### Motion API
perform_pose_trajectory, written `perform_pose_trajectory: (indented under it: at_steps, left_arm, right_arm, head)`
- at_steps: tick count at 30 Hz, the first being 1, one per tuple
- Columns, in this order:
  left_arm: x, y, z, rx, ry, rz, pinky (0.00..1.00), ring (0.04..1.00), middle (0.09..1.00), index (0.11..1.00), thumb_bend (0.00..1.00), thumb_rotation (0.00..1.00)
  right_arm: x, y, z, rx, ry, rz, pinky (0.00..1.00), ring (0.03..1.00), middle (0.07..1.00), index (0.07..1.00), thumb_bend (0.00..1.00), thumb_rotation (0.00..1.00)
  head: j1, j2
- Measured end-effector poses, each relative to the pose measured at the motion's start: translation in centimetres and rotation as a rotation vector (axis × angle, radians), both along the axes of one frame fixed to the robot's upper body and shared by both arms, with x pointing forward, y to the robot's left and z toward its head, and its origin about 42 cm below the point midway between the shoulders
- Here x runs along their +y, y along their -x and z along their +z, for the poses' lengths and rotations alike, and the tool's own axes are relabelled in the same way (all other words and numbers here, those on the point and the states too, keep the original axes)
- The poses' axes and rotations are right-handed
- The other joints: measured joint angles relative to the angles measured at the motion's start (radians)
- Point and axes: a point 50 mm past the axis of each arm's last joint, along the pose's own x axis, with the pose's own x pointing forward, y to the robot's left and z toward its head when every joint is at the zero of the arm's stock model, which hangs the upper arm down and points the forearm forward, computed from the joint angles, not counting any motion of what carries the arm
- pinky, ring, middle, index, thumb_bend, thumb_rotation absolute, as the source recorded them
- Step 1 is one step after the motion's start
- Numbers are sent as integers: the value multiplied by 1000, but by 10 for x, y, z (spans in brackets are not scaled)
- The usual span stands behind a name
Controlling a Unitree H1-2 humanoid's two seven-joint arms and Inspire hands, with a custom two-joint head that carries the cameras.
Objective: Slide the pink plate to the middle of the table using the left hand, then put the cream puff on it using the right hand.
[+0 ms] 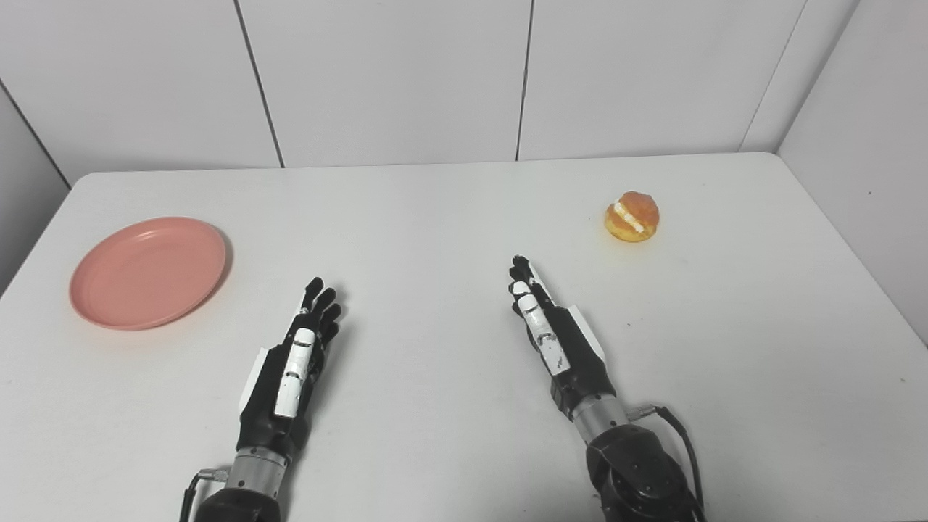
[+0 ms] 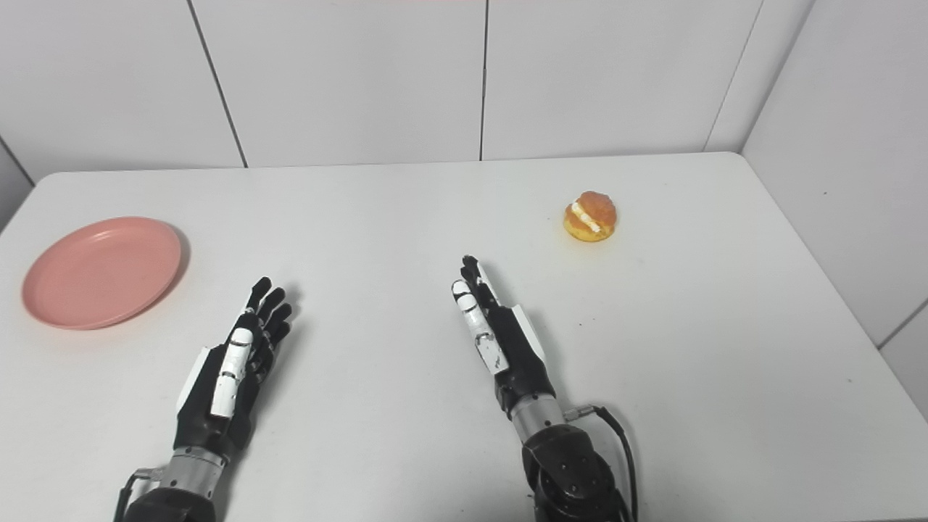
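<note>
Both hands near, fingers straight and empty — left hand [image 1: 290,370], right hand [image 1: 554,330] — pink plate [image 1: 148,272] far left, cream puff [image 1: 632,216] far right on table [image 1: 435,217].

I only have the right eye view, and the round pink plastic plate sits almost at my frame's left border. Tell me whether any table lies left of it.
Observer: In the left eye view the round pink plastic plate lies apart from the left edge of the white table. A strip of bare top separates them.
Operator: Report what stands beyond that edge.
Observer: A grey side wall runs along it. Your view catches only a sliver of it.
</note>
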Motion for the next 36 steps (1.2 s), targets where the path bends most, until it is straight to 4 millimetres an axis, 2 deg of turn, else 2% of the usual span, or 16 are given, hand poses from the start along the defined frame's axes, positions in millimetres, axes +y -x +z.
perform_pose_trajectory:
  at_steps: [25,29,31,32,33,35,36]
  left_arm:
    - [-5,0,1,-1,-13,-4,1000,972,985,979,489,1000]
    - [-6,0,1,-2,-19,-3,998,969,980,973,487,1000]
    - [-7,0,1,-2,-23,1,983,961,973,965,492,1000]
    - [-9,0,2,-3,-33,3,978,957,970,964,489,1000]
    - [-11,0,2,-4,-35,5,975,955,968,963,487,1000]
    - [-14,0,2,-6,-48,12,967,952,966,962,483,1000]
    - [-16,0,2,-6,-56,16,965,951,965,961,482,1000]
  right_arm:
    - [-4,-1,0,-2,5,11,988,991,1000,1000,265,1000]
    - [-5,-1,0,-1,5,15,993,995,1000,1000,261,1000]
    - [-7,-1,0,-1,4,18,985,993,1000,1000,247,1000]
    - [-8,-1,0,-1,1,18,980,990,1000,1000,236,1000]
    - [-9,-1,0,-2,-1,17,980,990,1000,1000,223,1000]
    - [-12,-1,-1,-7,-8,18,985,990,1000,1000,202,1000]
    - [-14,-1,-1,-9,-8,21,986,990,1000,1000,197,1000]
  head:
    - [61,3]
    - [97,0]
    - [184,-15]
    - [184,-15]
    - [230,-29]
    - [230,-29]
    - [276,-47]
